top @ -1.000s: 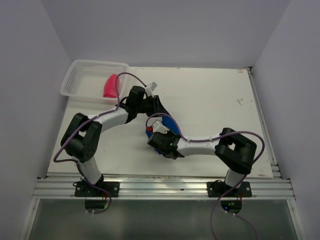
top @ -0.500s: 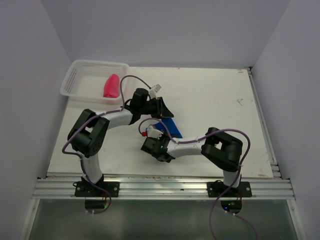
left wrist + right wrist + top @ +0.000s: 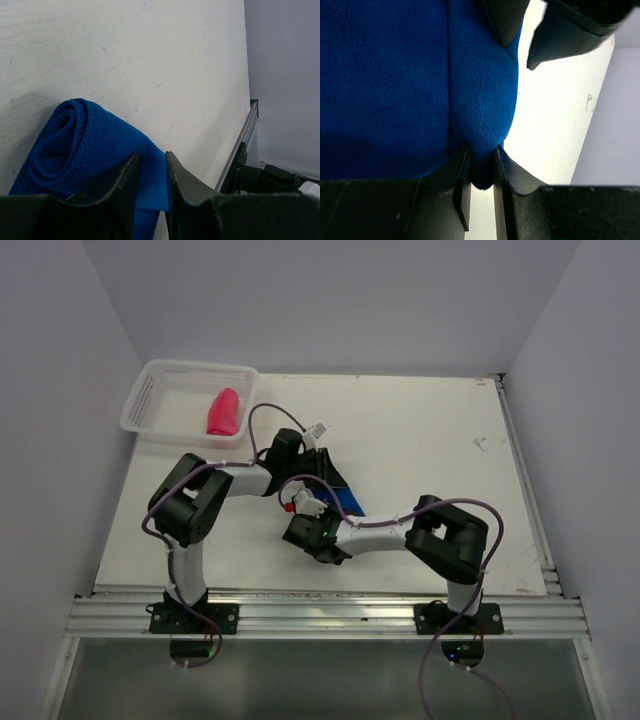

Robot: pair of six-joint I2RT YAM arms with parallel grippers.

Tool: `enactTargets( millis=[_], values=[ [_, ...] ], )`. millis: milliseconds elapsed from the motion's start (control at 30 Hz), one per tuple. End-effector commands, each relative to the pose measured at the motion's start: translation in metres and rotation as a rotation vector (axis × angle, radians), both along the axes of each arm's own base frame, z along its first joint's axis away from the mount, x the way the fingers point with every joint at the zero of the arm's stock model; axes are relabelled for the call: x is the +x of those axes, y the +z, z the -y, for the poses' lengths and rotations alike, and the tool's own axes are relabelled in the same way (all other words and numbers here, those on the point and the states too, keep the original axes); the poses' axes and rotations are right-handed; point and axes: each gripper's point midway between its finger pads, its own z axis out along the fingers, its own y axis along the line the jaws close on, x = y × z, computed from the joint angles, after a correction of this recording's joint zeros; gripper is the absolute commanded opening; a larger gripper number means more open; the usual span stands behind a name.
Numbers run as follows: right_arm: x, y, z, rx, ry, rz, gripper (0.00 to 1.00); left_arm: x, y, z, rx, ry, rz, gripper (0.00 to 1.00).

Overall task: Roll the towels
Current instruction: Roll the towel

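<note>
The blue towel (image 3: 85,145) is showing plain royal blue; the pink-red towel (image 3: 223,412) is glowing bright; the basket (image 3: 140,402) is showing white mesh; the surface (image 3: 430,440) is looking off-white, faintly scuffed.

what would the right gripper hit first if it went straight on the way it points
The right gripper is shut on a fold of the blue towel, so more towel comes first. Just beyond is probably the left gripper, part open at the edge of the same towel, though depth is unclear.

We log the left arm (image 3: 235,476) and right arm (image 3: 375,533): white tubular links, black joints, loose purple cables (image 3: 258,408). Left gripper (image 3: 151,156): matte black wedge-shaped fingers (image 3: 126,182). Green dot (image 3: 322,532) on the right wrist, possibly an indicator light.
</note>
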Motion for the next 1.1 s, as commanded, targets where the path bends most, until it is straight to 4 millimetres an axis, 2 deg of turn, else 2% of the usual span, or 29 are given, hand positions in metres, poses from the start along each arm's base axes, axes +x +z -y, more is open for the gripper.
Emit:
enactTargets(
  millis=[0, 133, 267, 333, 567, 733, 800, 833, 900, 933, 967, 1067],
  values=[
    [-0.006, 0.002, -0.011, 0.146, -0.013, -0.026, 0.2, -0.006, -0.025, -0.011, 0.066, 0.01, -0.006, 0.32],
    [-0.007, 0.015, -0.016, 0.227, -0.024, -0.011, 0.33, -0.013, -0.038, -0.018, 0.088, 0.026, -0.02, 0.32],
    [-0.007, 0.026, -0.017, 0.313, -0.028, 0.005, 0.41, -0.016, -0.042, -0.022, 0.101, 0.029, -0.022, 0.32],
    [-0.008, 0.026, -0.013, 0.353, -0.035, 0.013, 0.49, -0.017, -0.044, -0.023, 0.103, 0.03, -0.022, 0.32],
    [-0.011, 0.039, -0.008, 0.501, -0.057, 0.0, 0.54, -0.019, -0.042, -0.024, 0.102, 0.036, -0.02, 0.32],
    [-0.016, 0.065, -0.013, 0.727, -0.05, -0.034, 0.56, -0.019, -0.04, -0.024, 0.097, 0.039, -0.02, 0.32],
    [-0.013, 0.074, -0.006, 0.817, -0.073, -0.044, 0.57, -0.019, -0.037, -0.025, 0.093, 0.042, -0.016, 0.32],
    [-0.015, 0.074, -0.012, 0.889, -0.074, -0.087, 0.58, -0.019, -0.036, -0.024, 0.093, 0.041, -0.015, 0.32],
    [-0.008, 0.071, -0.002, 0.972, -0.125, -0.117, 0.61, -0.021, -0.034, -0.026, 0.089, 0.045, -0.013, 0.32],
    [-0.01, 0.076, -0.01, 1.054, -0.112, -0.162, 0.61, -0.022, -0.032, -0.026, 0.09, 0.049, -0.008, 0.32],
    [-0.003, 0.075, -0.002, 1.08, -0.145, -0.161, 0.61, -0.021, -0.028, -0.027, 0.085, 0.053, 0.001, 0.32],
    [0.002, 0.07, -0.001, 1.125, -0.18, -0.207, 0.63, -0.025, -0.025, -0.028, 0.081, 0.055, 0.003, 0.32]
  ],
)
